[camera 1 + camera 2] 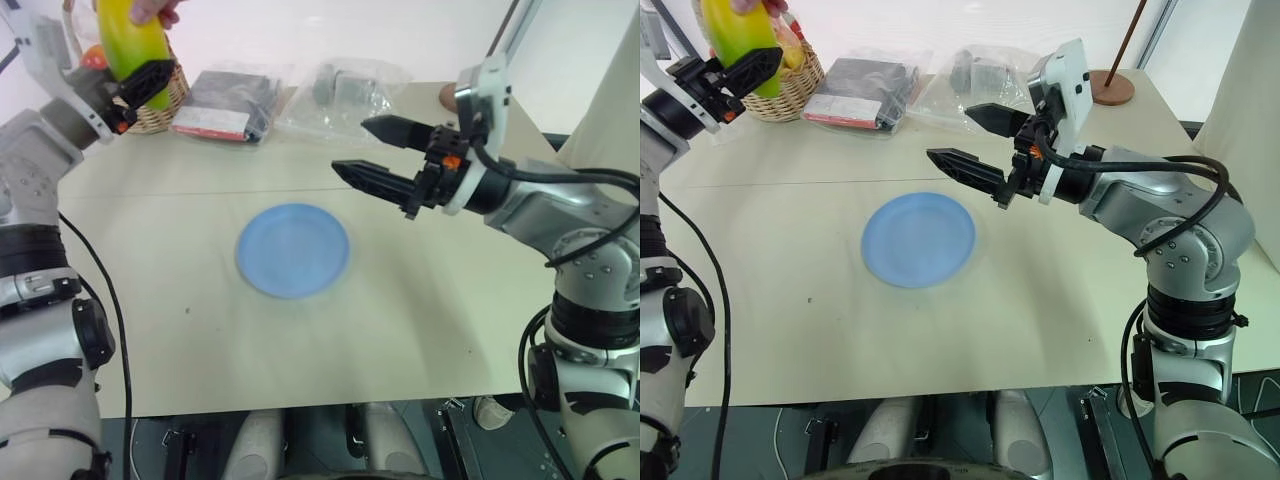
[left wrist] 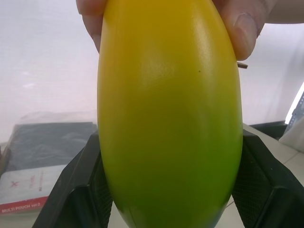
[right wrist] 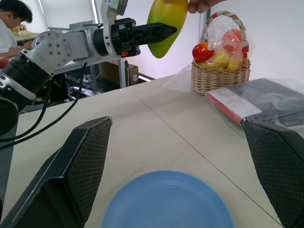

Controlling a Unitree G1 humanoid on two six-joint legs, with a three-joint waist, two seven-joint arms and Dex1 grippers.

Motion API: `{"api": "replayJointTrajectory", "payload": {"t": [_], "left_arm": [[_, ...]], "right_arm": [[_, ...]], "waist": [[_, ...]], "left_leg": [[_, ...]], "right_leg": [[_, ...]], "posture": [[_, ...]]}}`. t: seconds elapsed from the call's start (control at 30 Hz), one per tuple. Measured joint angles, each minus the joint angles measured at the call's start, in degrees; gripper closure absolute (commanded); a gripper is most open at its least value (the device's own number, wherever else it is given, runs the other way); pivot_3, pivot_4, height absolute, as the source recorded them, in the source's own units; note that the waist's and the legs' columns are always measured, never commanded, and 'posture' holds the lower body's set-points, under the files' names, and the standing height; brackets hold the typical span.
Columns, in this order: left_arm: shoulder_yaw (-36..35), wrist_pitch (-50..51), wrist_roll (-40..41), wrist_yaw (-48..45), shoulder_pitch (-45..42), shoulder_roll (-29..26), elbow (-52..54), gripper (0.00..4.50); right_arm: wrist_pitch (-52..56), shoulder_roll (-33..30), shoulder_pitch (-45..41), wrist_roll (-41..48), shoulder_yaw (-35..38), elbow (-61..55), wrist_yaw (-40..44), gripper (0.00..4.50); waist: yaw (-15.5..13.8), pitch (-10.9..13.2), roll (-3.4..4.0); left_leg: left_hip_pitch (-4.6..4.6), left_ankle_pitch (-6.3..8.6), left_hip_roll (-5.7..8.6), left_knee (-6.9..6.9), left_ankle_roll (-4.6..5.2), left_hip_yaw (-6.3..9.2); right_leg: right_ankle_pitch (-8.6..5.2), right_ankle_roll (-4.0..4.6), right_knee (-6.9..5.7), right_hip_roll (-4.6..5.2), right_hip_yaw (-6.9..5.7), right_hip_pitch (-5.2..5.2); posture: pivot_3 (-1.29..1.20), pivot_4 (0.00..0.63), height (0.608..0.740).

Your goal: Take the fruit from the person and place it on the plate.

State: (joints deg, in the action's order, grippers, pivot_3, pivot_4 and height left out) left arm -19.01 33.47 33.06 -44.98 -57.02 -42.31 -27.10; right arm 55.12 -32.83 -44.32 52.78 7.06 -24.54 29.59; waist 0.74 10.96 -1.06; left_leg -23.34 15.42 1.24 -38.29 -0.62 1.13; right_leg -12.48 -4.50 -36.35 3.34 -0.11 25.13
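Table (image 1: 400, 330): pale, matte, spanning most of the head views.
Plate (image 1: 293, 249): light blue, round, flat on the table near centre, bare.
Right gripper (image 1: 372, 150): at 2 o'clock from the plate, raised above the table, fingers spread wide, nothing between them; plate seen between both fingers in the right wrist view.
Fruit (image 1: 130, 42): oval, yellow at top shading to green below, upright, held in the air at 10 o'clock from the plate, well apart from it. Pinched at its yellow top end by a person's hand (image 1: 155, 10); fingertips wrapped on both sides of the top in the left wrist view.
Left gripper (image 1: 148, 82): clamped on the green lower half of the fruit, one black finger on each side, pads touching the skin.
Wicker basket (image 1: 790, 85): just behind the fruit, at the table's far edge, holding bagged red and yellow fruit.
Dark pouches in clear wrap (image 1: 225, 103): flat beside the basket, at 11 o'clock from the plate.
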Motion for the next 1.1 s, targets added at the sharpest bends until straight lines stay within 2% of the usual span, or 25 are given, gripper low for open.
{"api": "replayJointTrajectory", "payload": {"t": [0.37, 0.57, 0.73, 1.0, 1.1], "left_arm": [[5.0, 7.1, 0.9, -10.2, 5.1, -2.7, 9.4, 1.87], [15.8, 5.1, -3.3, -23.3, 7.0, -7.0, 10.1, 1.87], [24.8, -0.6, -9.9, -29.8, 4.7, -2.0, 3.2, 1.87], [30.0, -8.2, -16.9, -31.9, 1.1, 8.4, -7.3, 1.87], [31.4, -9.9, -18.9, -32.7, 2.1, 10.0, -9.2, 1.87]], "right_arm": [[0.0, -2.5, 0.9, -0.2, 0.2, 0.0, 0.7, 0.0], [-0.2, -11.7, 5.7, -1.4, 0.5, -0.6, 6.2, 0.0], [-0.2, -15.3, 11.5, -1.4, 1.7, -2.4, 8.5, 0.0], [-0.4, -15.8, 16.6, -2.0, 4.3, -4.9, 6.1, 0.0], [-0.4, -15.8, 17.3, -1.8, 5.0, -5.9, 5.1, 0.0]], "waist": [[0.0, 0.0, 0.0], [-0.1, 0.0, 0.0], [-0.3, 0.0, 0.0], [0.0, 0.0, 0.0], [0.1, 0.0, 0.0]], "left_leg": [[-0.02, 0.0, 0.01, 0.0, 0.0, 0.0], [-0.01, 0.0, 0.0, 0.01, 0.01, -0.03], [-0.02, 0.0, 0.0, -0.03, 0.02, -0.03], [-0.02, 0.01, -0.04, -0.02, 0.03, -0.02], [-0.02, 0.01, -0.04, -0.02, 0.03, -0.03]], "right_leg": [[0.0, 0.0, 0.02, 0.0, 0.0, 0.0], [-0.01, 0.01, 0.05, -0.03, 0.0, -0.02], [-0.01, 0.0, 0.06, -0.07, 0.0, -0.06], [-0.01, 0.0, 0.04, -0.09, 0.01, -0.03], [-0.01, 0.0, 0.04, -0.09, 0.01, -0.03]], "posture": [[0.0, 0.15, 0.74], [0.0, 0.15, 0.74], [0.0, 0.15, 0.74], [0.0, 0.15, 0.74], [0.0, 0.15, 0.74]]}}
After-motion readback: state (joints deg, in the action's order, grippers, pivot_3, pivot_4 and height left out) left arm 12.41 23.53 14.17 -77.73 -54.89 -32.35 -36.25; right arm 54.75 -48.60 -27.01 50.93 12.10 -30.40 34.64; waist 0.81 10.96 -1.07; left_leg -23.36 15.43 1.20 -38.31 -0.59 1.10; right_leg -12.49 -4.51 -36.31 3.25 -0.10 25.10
